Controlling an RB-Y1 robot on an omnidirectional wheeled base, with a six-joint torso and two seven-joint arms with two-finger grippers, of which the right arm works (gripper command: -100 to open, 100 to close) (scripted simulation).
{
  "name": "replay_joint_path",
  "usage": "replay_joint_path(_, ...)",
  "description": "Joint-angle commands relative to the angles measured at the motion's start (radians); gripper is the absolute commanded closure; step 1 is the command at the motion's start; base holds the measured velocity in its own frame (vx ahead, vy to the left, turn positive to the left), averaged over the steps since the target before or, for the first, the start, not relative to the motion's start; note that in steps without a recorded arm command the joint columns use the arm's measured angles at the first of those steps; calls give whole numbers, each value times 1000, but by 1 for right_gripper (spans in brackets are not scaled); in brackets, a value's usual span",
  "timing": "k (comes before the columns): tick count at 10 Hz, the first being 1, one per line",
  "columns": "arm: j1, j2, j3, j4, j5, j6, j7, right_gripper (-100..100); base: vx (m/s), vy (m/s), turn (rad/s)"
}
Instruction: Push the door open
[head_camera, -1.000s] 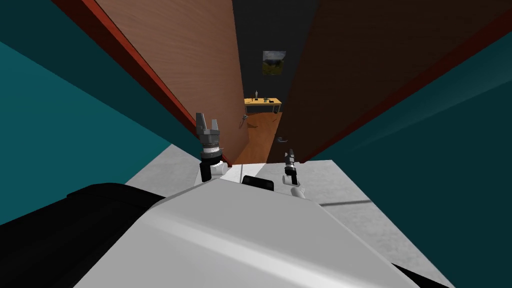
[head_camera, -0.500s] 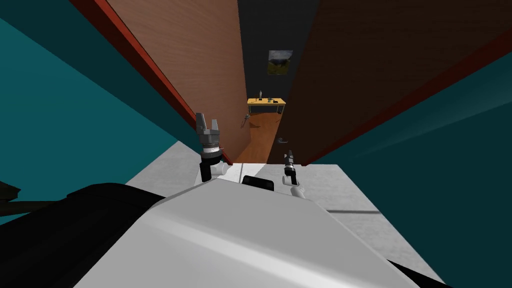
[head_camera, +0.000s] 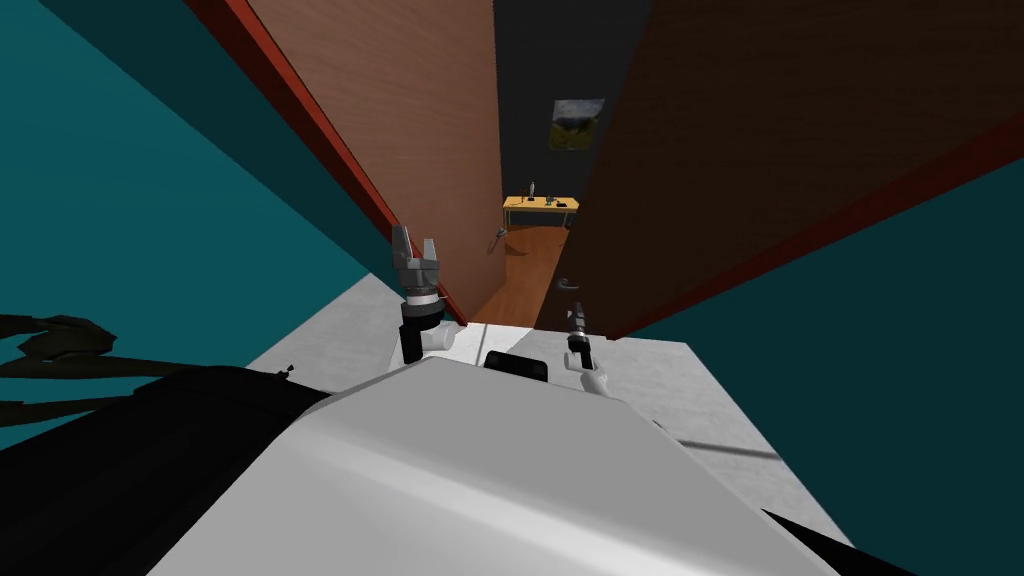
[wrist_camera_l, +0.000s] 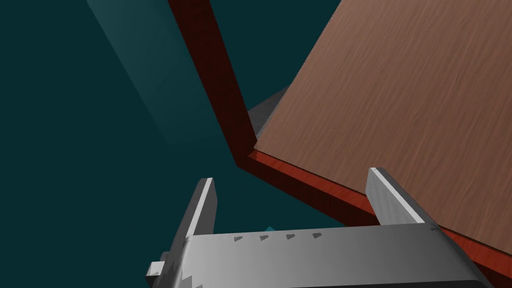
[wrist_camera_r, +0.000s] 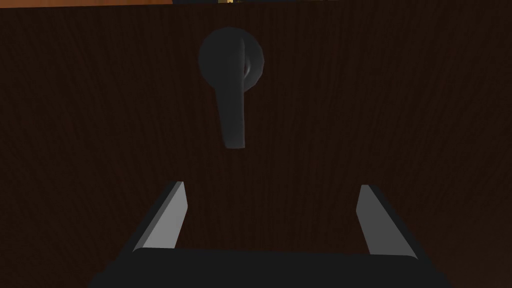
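Right gripper (wrist_camera_r: 271, 186) fingers wide apart, empty, near the door handle (wrist_camera_r: 231, 95); left gripper (wrist_camera_l: 292, 175) also open and empty, but near the door frame

The left door (head_camera: 420, 130) is a warm reddish-brown with fine wood grain, and the frame (head_camera: 330, 152) beside it is deep red. The right door (head_camera: 760, 150) is a much darker brown, faintly grained; its handle (wrist_camera_r: 231, 85) is dark grey. The side walls (head_camera: 150, 230) are teal. The near floor (head_camera: 340, 335) is pale grey, lightly speckled — the far floor (head_camera: 525, 280) is orange-brown. The table (head_camera: 540, 204) is yellow, the back wall (head_camera: 535, 80) near-black, the picture (head_camera: 577, 124) yellow and grey.
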Motion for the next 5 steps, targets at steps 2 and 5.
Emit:
replay_joint_path(2, -23, -6, 0, 57, -2, -7, -4, -100, 5, -87, 132)
replay_joint_path(5, -52, -8, 0, 127, -5, -15, -4, -100, -1, -88, 169)
